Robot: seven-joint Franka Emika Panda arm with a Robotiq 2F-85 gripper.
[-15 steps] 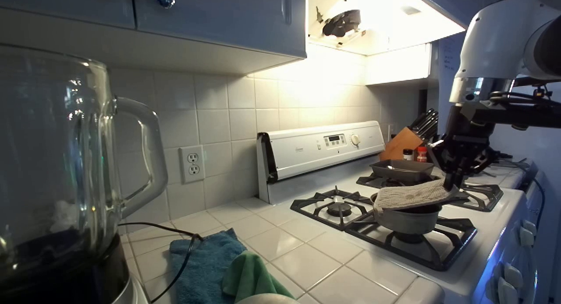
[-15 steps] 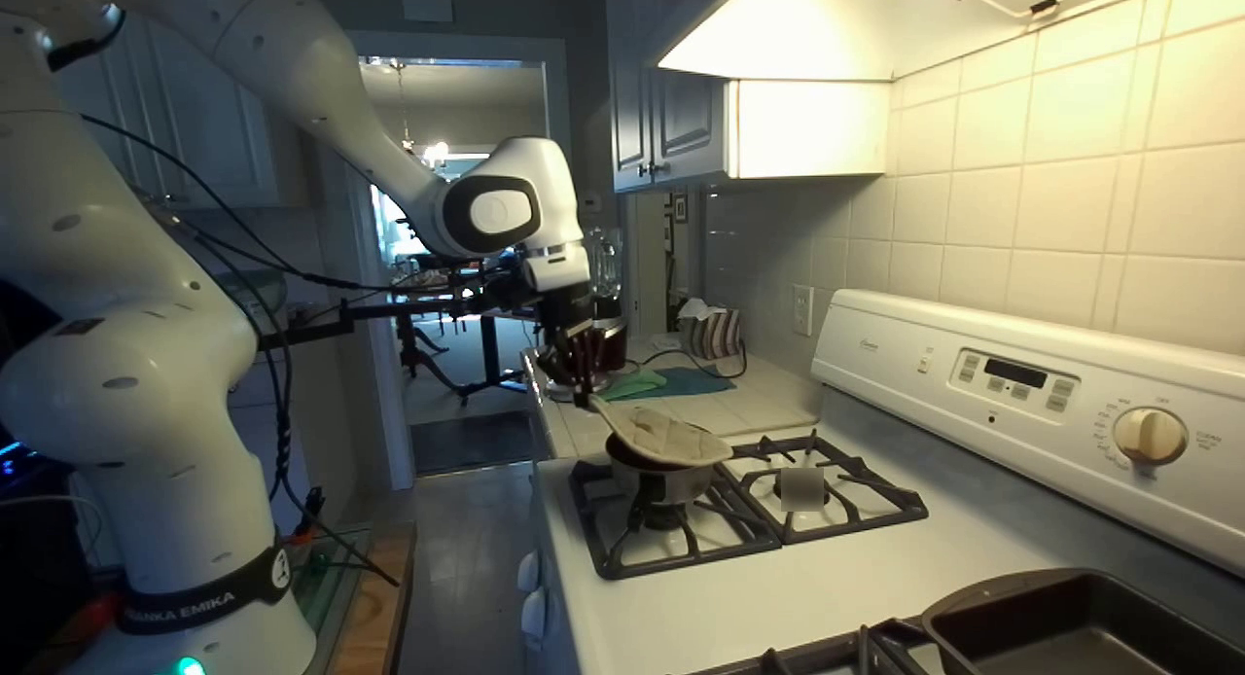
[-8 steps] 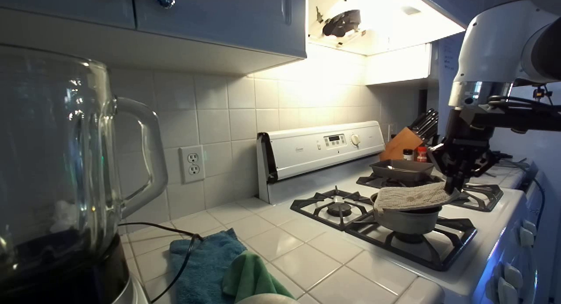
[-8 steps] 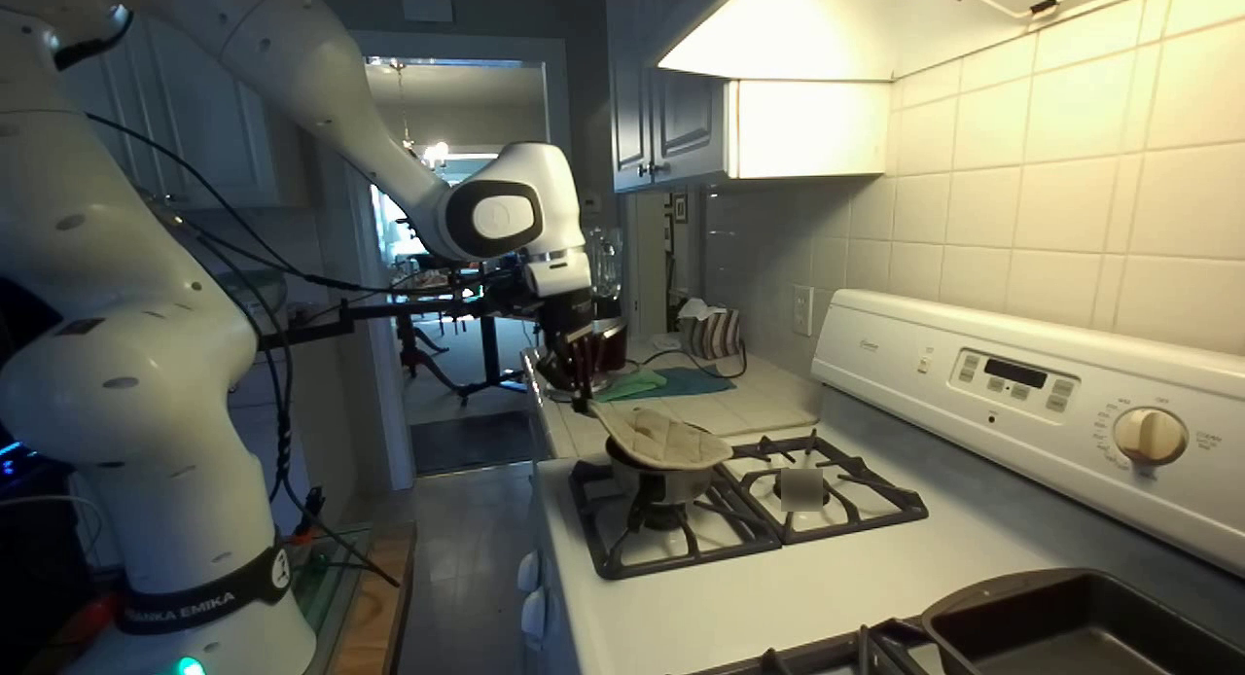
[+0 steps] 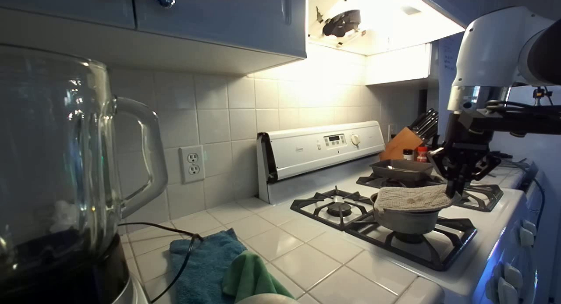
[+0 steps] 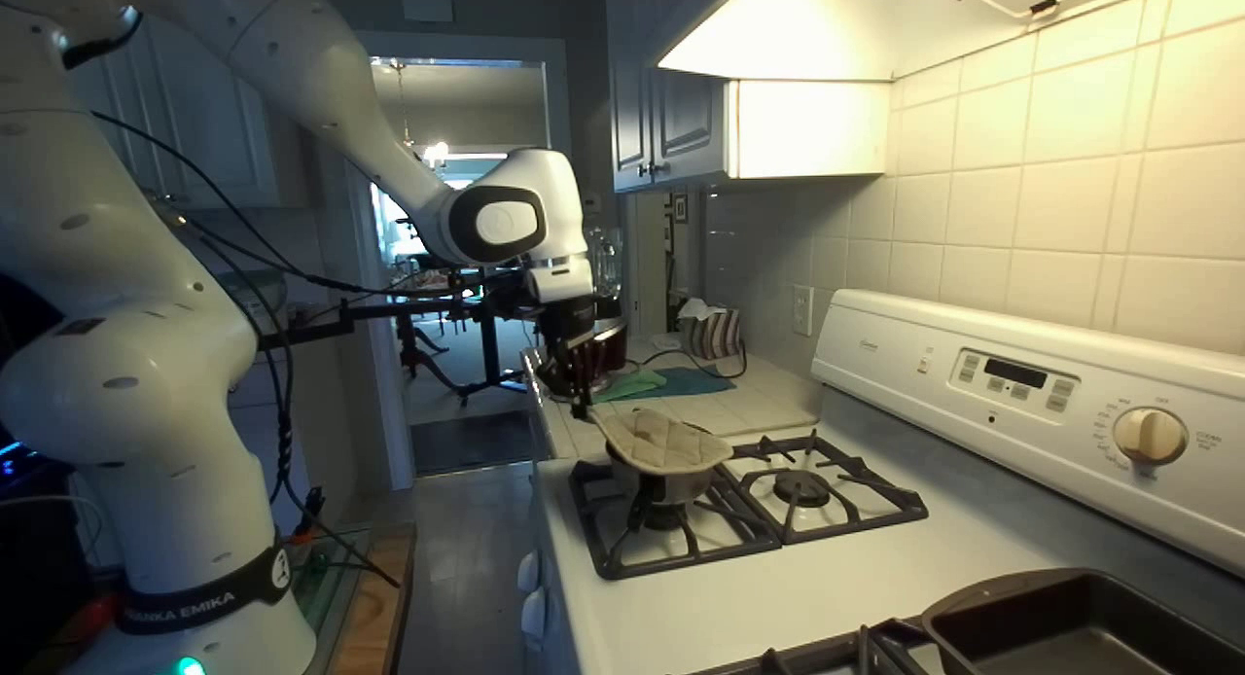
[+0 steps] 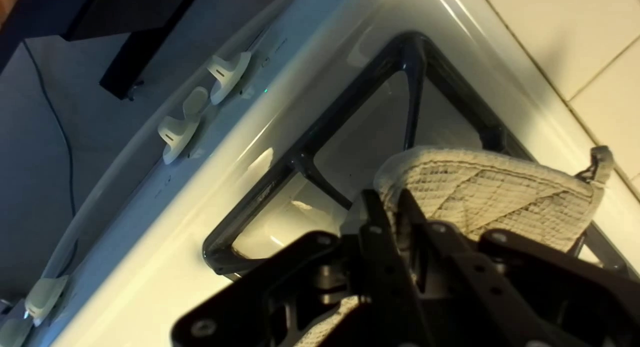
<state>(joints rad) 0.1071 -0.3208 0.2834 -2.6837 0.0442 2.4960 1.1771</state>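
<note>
A beige quilted pot holder (image 5: 412,198) lies across the top of a grey metal pot (image 5: 407,221) on a front burner. Both show in an exterior view, the pot holder (image 6: 671,440) and the pot (image 6: 681,484). My gripper (image 5: 453,190) points down at the pot holder's near-front edge, and it also shows in an exterior view (image 6: 582,408). In the wrist view my gripper's fingers (image 7: 387,197) are close together with the edge of the pot holder (image 7: 480,192) between them. A small loop sits at its far corner. The pot's opening is mostly hidden beneath it.
Black grates (image 6: 603,558) surround the pot on the white stove (image 6: 681,597). A dark baking pan (image 5: 401,169) stands on a back burner. A knife block (image 5: 401,143), spice jars, blender (image 5: 140,146), blue towel (image 5: 206,260) and green cloth (image 5: 252,277) stand or lie on the counters.
My gripper has moved down a little. The edge of the pot holder at the fingers has come down with it, so the pot holder lies flatter on the pot.
</note>
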